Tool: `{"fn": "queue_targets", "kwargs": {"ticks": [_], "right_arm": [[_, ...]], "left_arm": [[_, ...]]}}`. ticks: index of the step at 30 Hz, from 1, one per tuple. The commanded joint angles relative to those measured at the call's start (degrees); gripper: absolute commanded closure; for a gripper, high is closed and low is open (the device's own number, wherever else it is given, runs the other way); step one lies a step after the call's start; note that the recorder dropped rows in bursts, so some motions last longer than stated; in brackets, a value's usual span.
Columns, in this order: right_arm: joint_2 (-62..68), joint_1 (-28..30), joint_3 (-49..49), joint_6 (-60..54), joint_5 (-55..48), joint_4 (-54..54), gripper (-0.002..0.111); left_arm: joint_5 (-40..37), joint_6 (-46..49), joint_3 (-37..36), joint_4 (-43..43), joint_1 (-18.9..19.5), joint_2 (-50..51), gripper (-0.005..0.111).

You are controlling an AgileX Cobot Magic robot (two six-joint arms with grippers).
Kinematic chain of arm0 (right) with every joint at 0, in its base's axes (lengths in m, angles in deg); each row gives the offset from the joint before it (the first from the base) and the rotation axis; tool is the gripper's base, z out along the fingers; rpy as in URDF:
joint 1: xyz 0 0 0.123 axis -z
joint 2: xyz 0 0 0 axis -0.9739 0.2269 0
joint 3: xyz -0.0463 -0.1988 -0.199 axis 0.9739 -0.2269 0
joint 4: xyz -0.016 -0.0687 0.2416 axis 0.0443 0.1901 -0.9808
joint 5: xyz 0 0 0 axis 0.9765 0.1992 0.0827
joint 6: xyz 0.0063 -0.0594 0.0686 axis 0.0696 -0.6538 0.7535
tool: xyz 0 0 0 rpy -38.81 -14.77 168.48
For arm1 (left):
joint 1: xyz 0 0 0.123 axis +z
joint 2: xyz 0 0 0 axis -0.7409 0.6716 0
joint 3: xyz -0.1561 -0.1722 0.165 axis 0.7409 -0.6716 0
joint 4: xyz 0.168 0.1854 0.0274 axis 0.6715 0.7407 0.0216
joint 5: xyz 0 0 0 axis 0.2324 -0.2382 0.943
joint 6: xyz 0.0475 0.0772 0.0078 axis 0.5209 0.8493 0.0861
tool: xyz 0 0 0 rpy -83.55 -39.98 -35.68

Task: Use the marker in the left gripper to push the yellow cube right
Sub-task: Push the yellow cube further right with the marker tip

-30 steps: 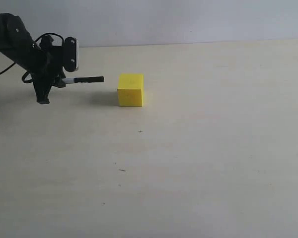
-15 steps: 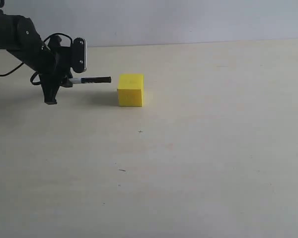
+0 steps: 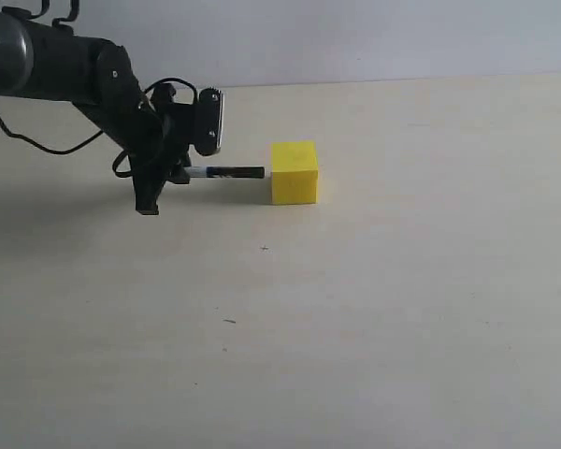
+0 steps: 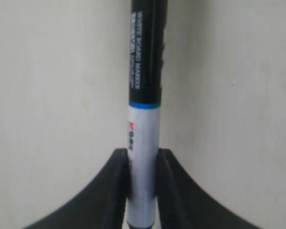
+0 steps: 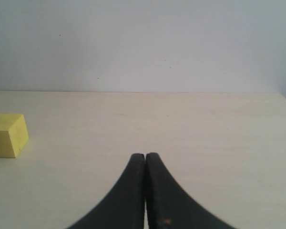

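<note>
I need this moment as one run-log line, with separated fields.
left hand: shut on marker | marker tip: by left face of yellow cube, contact unclear | right hand: shut, empty

**Three views: one wide and off the arms, two on the wrists.**

We saw the table (image 3: 374, 327) from a raised camera that looked across it to the pale wall (image 3: 355, 37), far enough back that the left gripper (image 3: 176, 174), marker (image 3: 226, 172) and yellow cube (image 3: 294, 173) sat small in the upper left of the frame. The left wrist camera sat very close, sighting along the marker onto bare tabletop. The right wrist camera looked low and level over the closed right gripper (image 5: 145, 157) toward the wall. It shared the cube with the wide view.
</note>
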Motion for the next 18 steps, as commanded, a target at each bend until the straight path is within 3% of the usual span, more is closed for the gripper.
{"fn": "queue_targets", "kwargs": {"ticks": [1,7,15,18], "right_arm": [[-0.3,0.2,-0.2,0.1,0.4,0.0,0.108],[-0.3,0.2,-0.2,0.1,0.4,0.0,0.108],[-0.3,0.2,-0.2,0.1,0.4,0.0,0.108],[-0.3,0.2,-0.2,0.1,0.4,0.0,0.108]], "left_arm": [[-1.9,-3.0,0.3,0.1,2.4,0.0,0.107],[-1.5,-5.3,0.3,1.4,3.0,0.0,0.107],[-0.1,-7.0,4.5,1.7,-6.0,4.1,0.107],[0.0,-9.6,5.9,1.7,-6.6,4.4,0.107]]}}
